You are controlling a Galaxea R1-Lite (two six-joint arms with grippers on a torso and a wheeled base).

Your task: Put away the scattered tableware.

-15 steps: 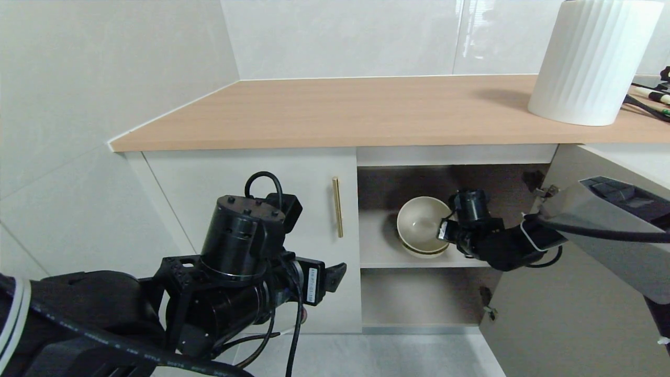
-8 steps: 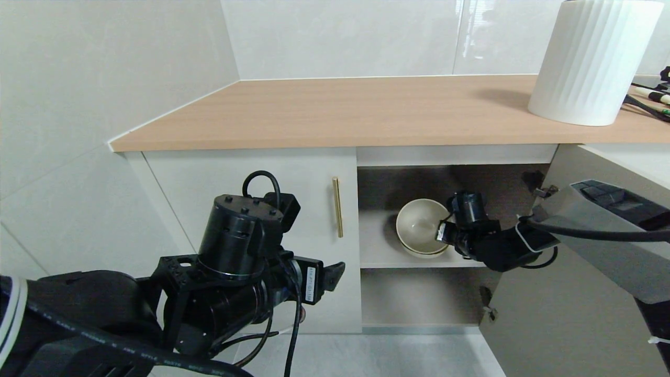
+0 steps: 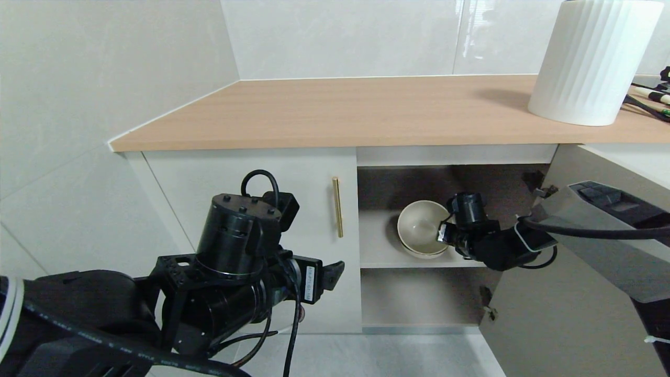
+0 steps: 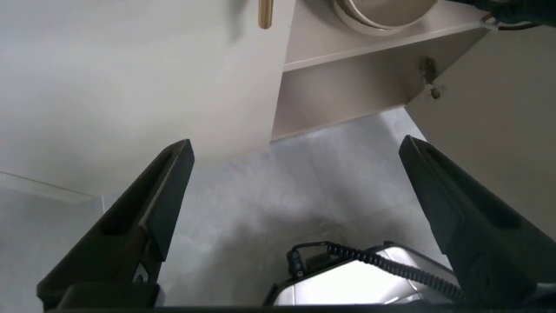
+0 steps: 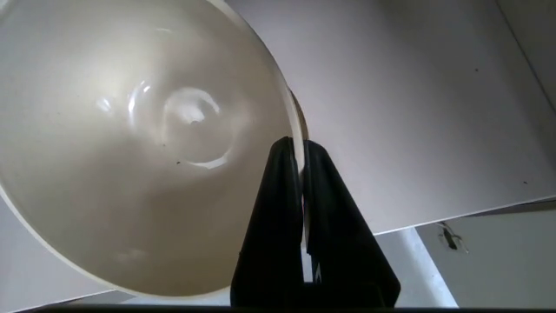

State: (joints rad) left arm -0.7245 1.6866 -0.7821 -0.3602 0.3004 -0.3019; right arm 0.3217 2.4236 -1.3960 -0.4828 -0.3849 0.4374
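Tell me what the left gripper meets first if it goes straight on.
The left gripper would probably meet the floor just before the closed cabinet door; depth is unclear.

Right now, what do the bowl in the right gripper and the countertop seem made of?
Bowl: probably glazed ceramic, cream and glossy, with sharp highlights inside; melamine is possible. Countertop: wood or wood-look laminate, matt, with fine grain lines.
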